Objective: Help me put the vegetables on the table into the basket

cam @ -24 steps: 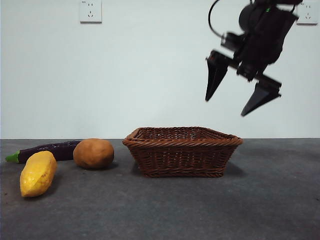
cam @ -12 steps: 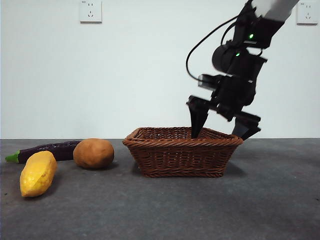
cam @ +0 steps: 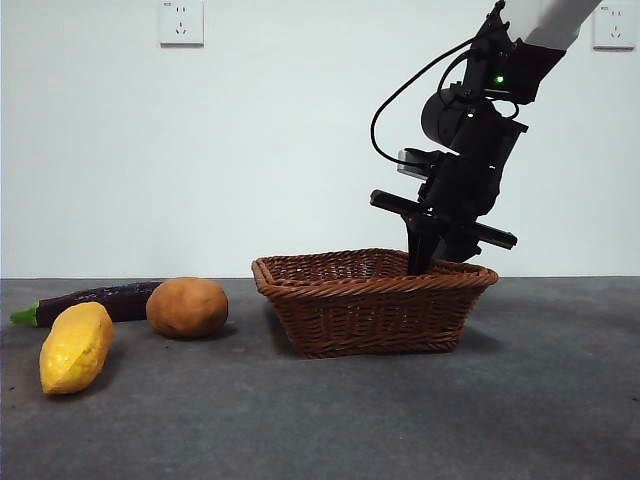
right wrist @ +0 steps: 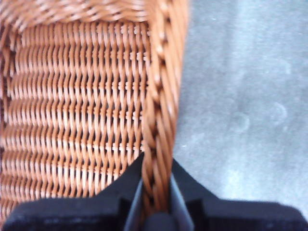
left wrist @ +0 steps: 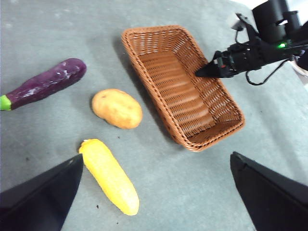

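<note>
Yellow and bumpy, the squash (cam: 76, 346) lay nearest, then the round brown potato (cam: 187, 306) and the slim purple eggplant (cam: 95, 300), all on the grey table (cam: 330, 420). The right gripper (right wrist: 155, 190) pinched the woven basket (cam: 375, 301) rim. It might tip. The left gripper (left wrist: 154, 185) hung wide open.

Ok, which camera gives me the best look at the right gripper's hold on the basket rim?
The right wrist view: the right gripper is shut on the basket rim, one jaw on each side of the braid. The front view shows that gripper from the side, its contact partly hidden by the rim. The left wrist view shows it small and far.
</note>
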You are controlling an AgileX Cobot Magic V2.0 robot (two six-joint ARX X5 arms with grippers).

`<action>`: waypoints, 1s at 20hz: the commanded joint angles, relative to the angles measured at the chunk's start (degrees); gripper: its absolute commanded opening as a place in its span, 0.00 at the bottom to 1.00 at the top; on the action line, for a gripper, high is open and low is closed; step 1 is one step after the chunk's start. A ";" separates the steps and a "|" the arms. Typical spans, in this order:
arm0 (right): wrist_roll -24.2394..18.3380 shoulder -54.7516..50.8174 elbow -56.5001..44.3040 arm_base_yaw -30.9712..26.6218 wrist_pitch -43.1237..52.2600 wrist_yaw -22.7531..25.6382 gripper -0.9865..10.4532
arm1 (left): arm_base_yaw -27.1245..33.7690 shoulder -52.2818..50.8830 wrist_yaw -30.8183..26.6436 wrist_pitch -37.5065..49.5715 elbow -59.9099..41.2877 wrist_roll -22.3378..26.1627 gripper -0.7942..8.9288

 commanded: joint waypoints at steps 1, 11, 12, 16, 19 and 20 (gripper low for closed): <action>-1.05 0.48 -0.17 0.09 0.46 -0.42 0.08 | -0.11 0.15 -0.94 -0.28 0.11 -0.20 0.79; -1.95 -20.92 -0.07 0.04 -6.36 -2.29 0.08 | -0.66 4.48 -4.00 -1.31 0.11 -0.20 0.79; -2.16 -23.28 -0.07 0.00 -8.15 -2.32 0.08 | -1.11 5.40 -4.02 -1.16 0.11 -0.20 0.79; -6.64 -30.69 -0.07 0.00 -17.09 -1.81 0.08 | -3.78 9.55 -6.91 -0.94 0.11 -0.20 0.79; -7.26 -35.76 -0.07 0.00 -20.13 -1.84 0.08 | -6.60 13.75 -11.67 1.90 0.11 -1.95 0.79; -8.09 -37.35 -0.09 0.00 -21.33 -1.81 0.08 | -7.91 15.45 -13.38 3.02 0.11 -3.48 0.79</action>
